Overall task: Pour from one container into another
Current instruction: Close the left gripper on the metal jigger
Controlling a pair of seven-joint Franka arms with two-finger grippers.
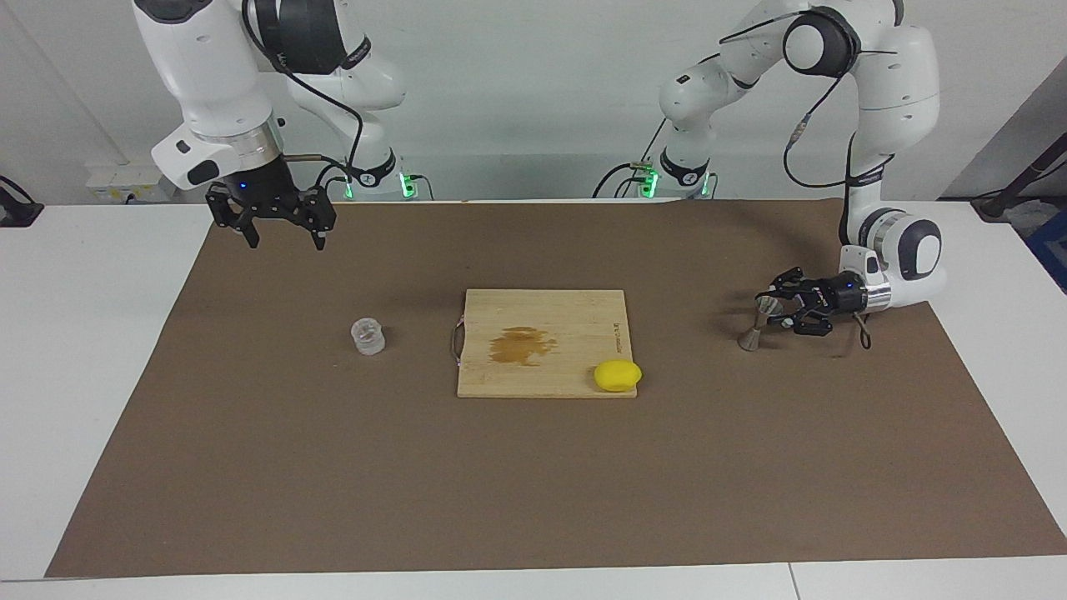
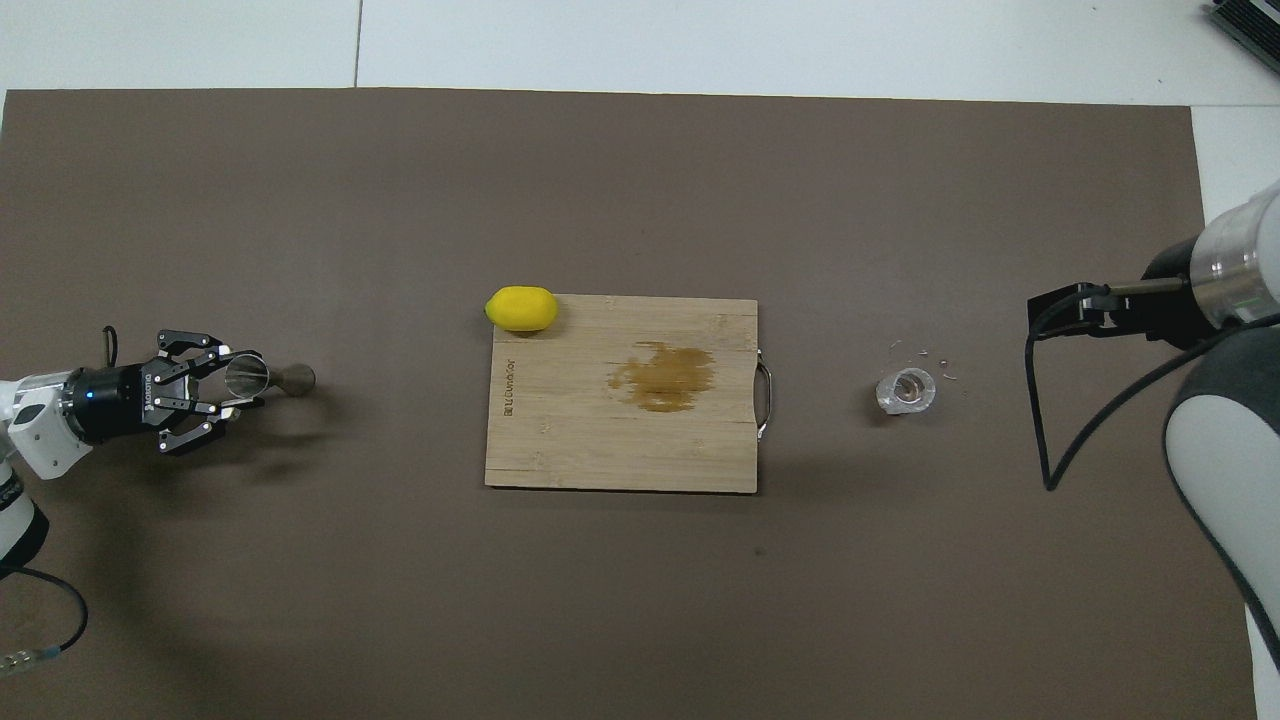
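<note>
The silvery hourglass jigger (image 1: 753, 327) (image 2: 283, 378) stands a little tilted on the brown mat toward the left arm's end of the table. My left gripper (image 1: 772, 307) (image 2: 240, 386) reaches in level with the table and is shut on the jigger's upper cone. The small clear glass cup (image 1: 368, 336) (image 2: 906, 391) stands upright on the mat toward the right arm's end, with nothing touching it. My right gripper (image 1: 285, 242) hangs open in the air over the mat toward the right arm's end and waits with nothing in it.
A wooden cutting board (image 1: 575, 317) (image 2: 600, 445) with a brown stain lies mid-table between cup and jigger. A yellow lemon (image 1: 618, 375) (image 2: 521, 308) rests at the board's corner farthest from the robots, toward the left arm's end. A few small specks lie by the cup.
</note>
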